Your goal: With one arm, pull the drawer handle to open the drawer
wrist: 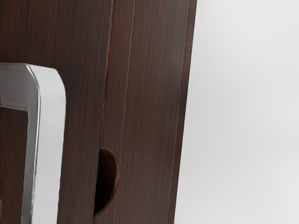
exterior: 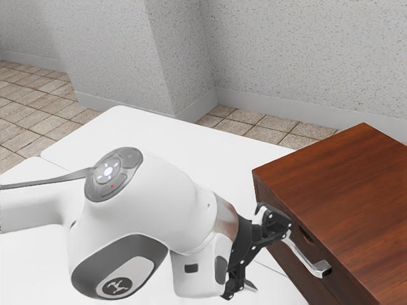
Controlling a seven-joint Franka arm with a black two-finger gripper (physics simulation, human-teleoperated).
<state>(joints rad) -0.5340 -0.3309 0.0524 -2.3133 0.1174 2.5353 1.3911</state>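
Note:
A dark brown wooden drawer cabinet (exterior: pixel 346 190) stands at the exterior view's right. Its silver bar handle (exterior: pixel 310 259) juts from the front face, below a small dark notch (exterior: pixel 306 236). My black gripper (exterior: pixel 275 221) sits right at the handle's upper end and is open; the fingers stand apart with nothing clearly clamped between them. In the wrist view the handle (wrist: pixel 44 149) is very close against the wood front (wrist: pixel 149 93), beside a vertical seam and the notch (wrist: pixel 106 182). I cannot tell whether the drawer front stands out from the cabinet body.
The cabinet rests on a white table (exterior: pixel 178 146) that stretches away toward the exterior view's left. My bulky white arm (exterior: pixel 146 235) fills the lower middle. Tiled floor (exterior: pixel 38 108) and speckled walls lie behind.

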